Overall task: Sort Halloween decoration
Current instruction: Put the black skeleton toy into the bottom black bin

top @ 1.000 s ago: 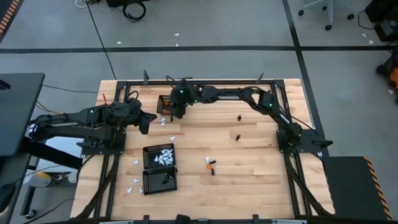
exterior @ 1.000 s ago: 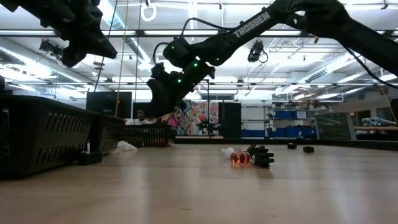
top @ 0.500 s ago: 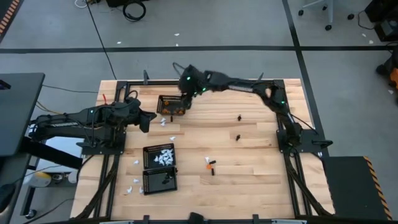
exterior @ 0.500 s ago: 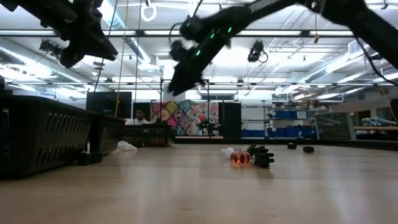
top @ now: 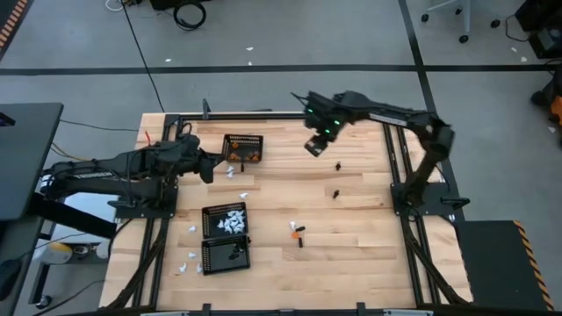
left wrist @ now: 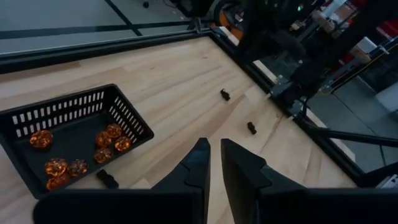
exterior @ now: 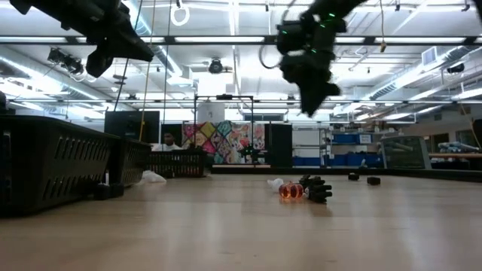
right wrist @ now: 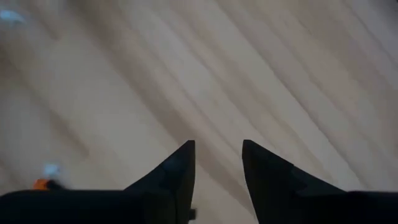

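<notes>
The Halloween decoration lies scattered on the wooden table. Orange pieces [left wrist: 102, 146] fill a black mesh basket [top: 243, 147] at the far side, with one black piece [left wrist: 107, 179] just outside it. White pieces fill a second basket [top: 225, 219], and a third basket [top: 226, 255] stands nearer. Loose black pieces [top: 338, 164] [top: 335, 194], an orange-and-black pair [top: 297, 232] and white pieces [top: 243, 193] rest on the wood. My right gripper [top: 313, 147] hangs open and empty, high above bare wood [right wrist: 217, 146], right of the orange basket. My left gripper [left wrist: 214, 146] hovers left of that basket, with a narrow empty gap.
A black metal frame [top: 263, 115] runs round the table's edges. More white pieces [top: 189, 262] lie by the near-left baskets. Bare wood stretches across the table's middle and right [top: 360, 237].
My right gripper has swung from over the orange basket toward the table's right edge, rising and tipping to point more steeply down. The pieces and baskets lie where they were.
</notes>
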Action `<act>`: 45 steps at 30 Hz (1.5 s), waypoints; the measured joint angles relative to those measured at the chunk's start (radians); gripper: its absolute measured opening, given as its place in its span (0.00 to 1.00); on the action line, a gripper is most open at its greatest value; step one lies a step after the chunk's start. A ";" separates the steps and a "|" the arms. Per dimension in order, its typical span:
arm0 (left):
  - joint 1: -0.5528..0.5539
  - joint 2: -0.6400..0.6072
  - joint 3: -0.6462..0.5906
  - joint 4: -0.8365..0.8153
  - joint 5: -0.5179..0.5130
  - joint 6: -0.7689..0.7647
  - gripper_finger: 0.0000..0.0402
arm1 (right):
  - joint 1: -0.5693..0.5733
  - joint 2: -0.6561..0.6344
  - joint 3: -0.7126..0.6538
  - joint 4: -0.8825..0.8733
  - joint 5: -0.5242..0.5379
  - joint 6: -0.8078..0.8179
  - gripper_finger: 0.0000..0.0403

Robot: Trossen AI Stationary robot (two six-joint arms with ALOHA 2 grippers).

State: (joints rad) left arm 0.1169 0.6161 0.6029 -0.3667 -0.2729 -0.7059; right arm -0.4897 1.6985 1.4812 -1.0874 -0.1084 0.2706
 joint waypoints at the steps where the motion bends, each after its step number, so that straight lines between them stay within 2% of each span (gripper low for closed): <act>1: 0.000 0.007 0.000 0.004 0.000 0.000 0.11 | -0.006 -0.036 -0.066 0.034 0.015 0.026 0.34; 5: 0.000 0.036 0.000 0.007 -0.001 0.000 0.11 | -0.024 -0.141 -0.278 0.137 0.032 0.098 0.34; 9: 0.000 0.071 0.000 0.018 -0.003 0.012 0.11 | -0.031 -0.161 -0.408 0.195 0.004 0.102 0.39; 17: 0.000 0.137 0.000 0.043 -0.003 0.014 0.11 | -0.037 -0.148 -0.489 0.238 0.144 0.190 0.59; 22: 0.000 0.152 0.000 0.056 -0.003 0.019 0.11 | -0.046 -0.148 -0.552 0.320 0.146 0.262 0.64; 29: 0.000 0.152 0.000 0.055 -0.003 0.021 0.11 | -0.045 -0.147 -0.656 0.466 0.123 0.356 0.59; 37: 0.000 0.152 0.000 0.056 -0.003 0.021 0.11 | 0.005 -0.147 -0.715 0.528 0.144 0.337 0.53; 41: 0.000 0.152 0.000 0.056 -0.003 0.021 0.11 | 0.042 -0.148 -0.733 0.549 0.180 0.329 0.46; 45: 0.000 0.152 0.000 0.055 -0.003 0.021 0.11 | 0.073 -0.148 -0.737 0.561 0.206 0.310 0.35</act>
State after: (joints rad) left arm 0.1169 0.7677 0.6029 -0.3112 -0.2756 -0.6852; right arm -0.4167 1.5505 0.7439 -0.5261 0.0980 0.5804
